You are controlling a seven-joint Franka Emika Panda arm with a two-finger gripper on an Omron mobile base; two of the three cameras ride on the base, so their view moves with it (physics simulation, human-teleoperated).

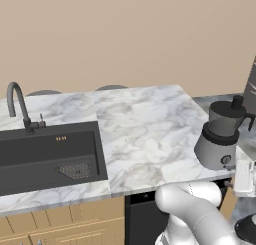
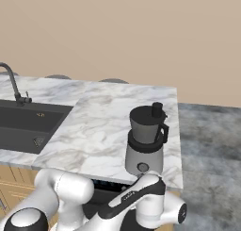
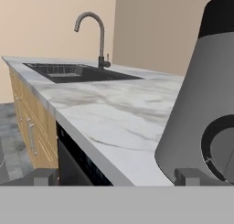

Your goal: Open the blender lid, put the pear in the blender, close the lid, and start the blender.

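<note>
The blender (image 2: 145, 143) stood at the near right corner of the marble tabletop (image 1: 145, 134), its rounded silvery base carrying one small dark knob (image 2: 142, 167) that faced the robot, with the dark jar and its black side handle (image 2: 164, 131) above. The blender lid (image 2: 148, 113) sat flat on the jar, a stubby black knob off-centre, towards the handle. Judged from its look, the lid was a light, rigid disc, and that knob seemed the natural place to pinch it; the smooth rim would likely offer a poorer, slipperier purchase. The blender itself appeared heavy enough to stay put, though a sideways pull on the lid could tip or slide it near the tabletop edge. In the hand view the end effector (image 3: 118, 177) hung low in front of the base, level with the tabletop edge, its two dark fingertips (image 3: 43, 177) set wide apart and holding nothing. Farther left lay the dark sink (image 1: 47, 156) with its curved faucet (image 1: 19, 106). No pear could be made out
</note>
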